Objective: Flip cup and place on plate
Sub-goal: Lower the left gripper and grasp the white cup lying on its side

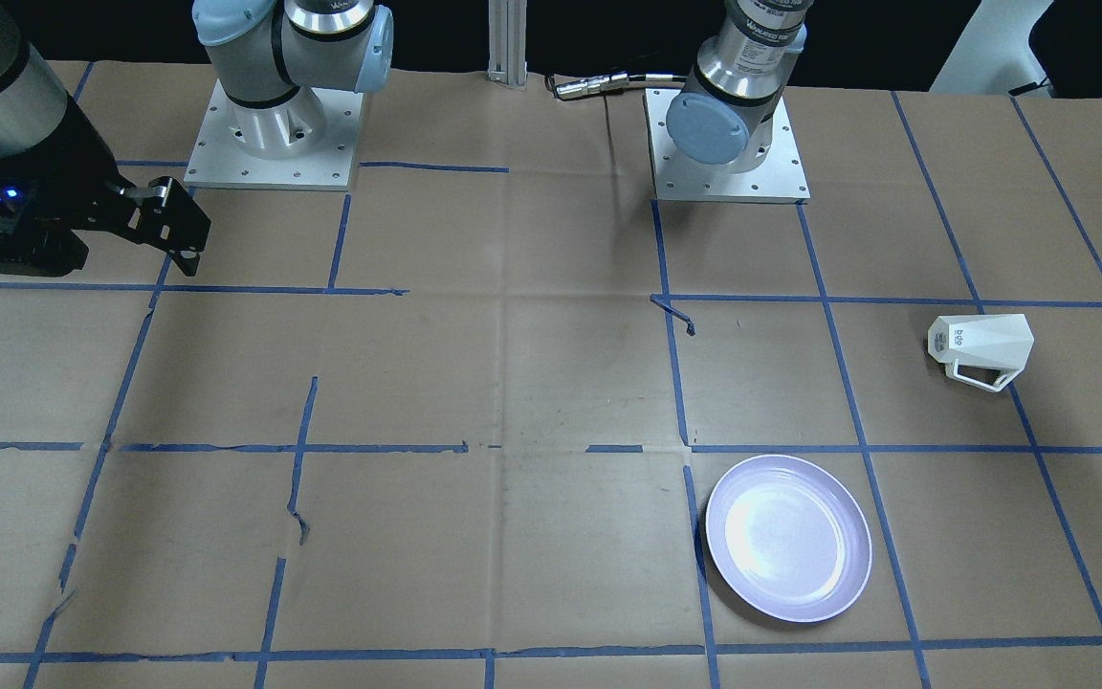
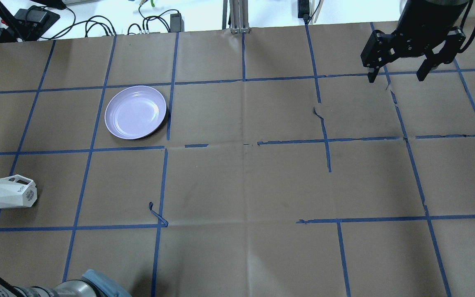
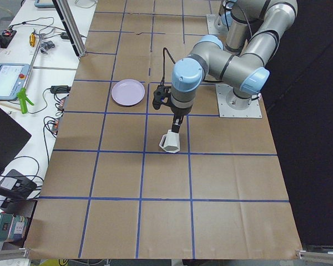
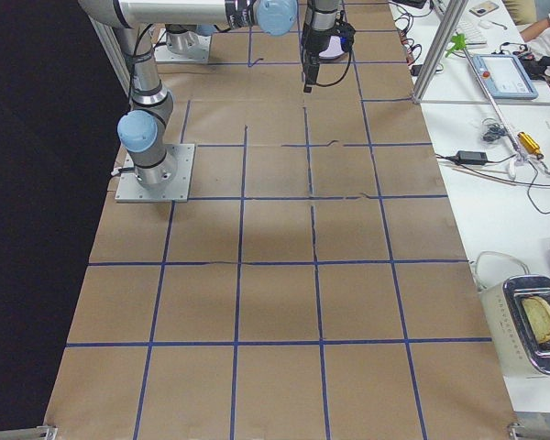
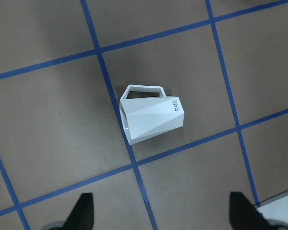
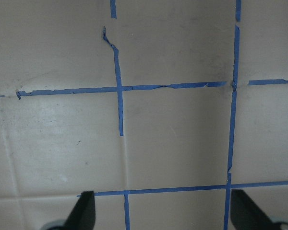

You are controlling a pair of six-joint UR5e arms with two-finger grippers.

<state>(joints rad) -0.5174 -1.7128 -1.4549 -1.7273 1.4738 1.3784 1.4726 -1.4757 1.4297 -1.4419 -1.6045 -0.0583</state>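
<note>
The white faceted cup [image 1: 981, 349] lies on its side on the brown paper, also in the overhead view [image 2: 8, 192], with its printed base toward the table's middle. The left wrist view shows the cup [image 5: 151, 116] below my left gripper [image 5: 163, 213], whose fingers stand wide apart and empty. The exterior left view shows that gripper [image 3: 177, 124] hanging high above the cup. The lavender plate [image 1: 788, 538] sits empty, farther from the robot [image 2: 135, 112]. My right gripper [image 2: 398, 76] is open and empty, far from both, over bare paper [image 6: 163, 213].
The table is covered in brown paper with a blue tape grid, torn in places. The arm bases [image 1: 274, 134] [image 1: 728, 144] stand at the robot's edge. An aluminium post [image 2: 237, 16] and cables [image 2: 97, 27] lie beyond the far edge.
</note>
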